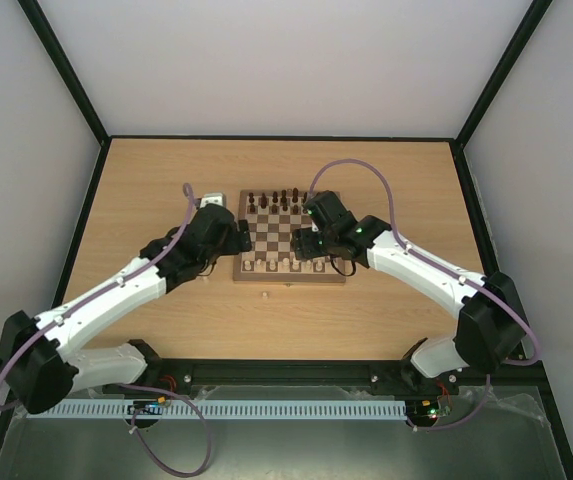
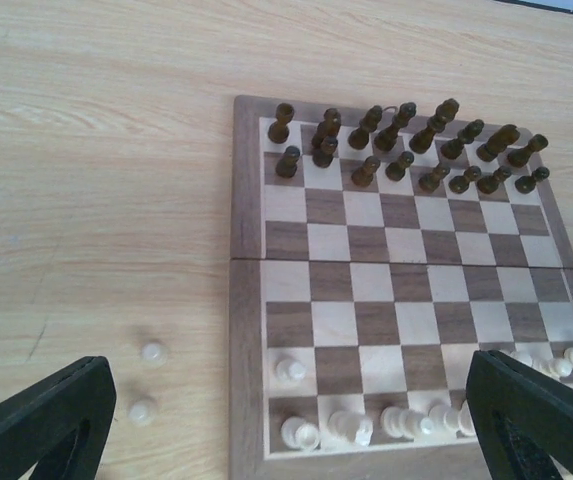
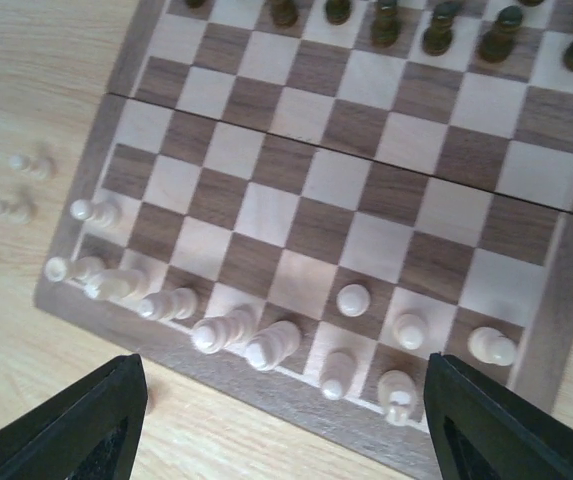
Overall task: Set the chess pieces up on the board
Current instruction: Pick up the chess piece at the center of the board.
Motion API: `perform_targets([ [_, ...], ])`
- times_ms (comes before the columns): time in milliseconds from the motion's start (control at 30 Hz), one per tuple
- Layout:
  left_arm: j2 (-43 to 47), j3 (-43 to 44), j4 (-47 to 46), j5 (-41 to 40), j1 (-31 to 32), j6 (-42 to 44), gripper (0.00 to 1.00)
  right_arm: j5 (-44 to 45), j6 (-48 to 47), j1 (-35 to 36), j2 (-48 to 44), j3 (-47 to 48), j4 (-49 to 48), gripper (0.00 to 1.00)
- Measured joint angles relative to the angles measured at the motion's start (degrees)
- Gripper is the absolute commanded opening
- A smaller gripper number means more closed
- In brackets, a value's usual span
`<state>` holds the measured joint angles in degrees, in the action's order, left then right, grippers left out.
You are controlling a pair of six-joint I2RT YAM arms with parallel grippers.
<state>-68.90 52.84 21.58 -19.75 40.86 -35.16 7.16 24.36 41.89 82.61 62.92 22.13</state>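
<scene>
Wooden table [image 1: 146, 190] | left claw [image 2: 288, 400] gaping, empty, over board [image 2: 366, 240] near-left corner | right claw [image 3: 284, 400] gaping, empty, above near-row chess pieces [image 3: 271, 345]

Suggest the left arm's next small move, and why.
Probably shift the left gripper leftward and down onto the loose pale pawn beside the board: its jaws stand open and empty, and the pale pawn row has gaps.

board [image 2: 249, 300] flat | pale pcs [image 3: 271, 345] upright, near rows; few off-board
</scene>
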Motion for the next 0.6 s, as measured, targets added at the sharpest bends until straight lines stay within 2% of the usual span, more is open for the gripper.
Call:
perform_targets([
  [367, 8.9, -5.9, 3.6, -0.1, -1.6, -2.7, 0.99, -7.1, -0.1, 0.1, -1.0, 0.0, -0.2, 0.78],
  [600, 10.8, -15.3, 3.7, 0.2, -2.2, -6.0, 0.97, -7.2, 0.0, 0.1, -1.3, -2.9, -0.6, 0.77],
])
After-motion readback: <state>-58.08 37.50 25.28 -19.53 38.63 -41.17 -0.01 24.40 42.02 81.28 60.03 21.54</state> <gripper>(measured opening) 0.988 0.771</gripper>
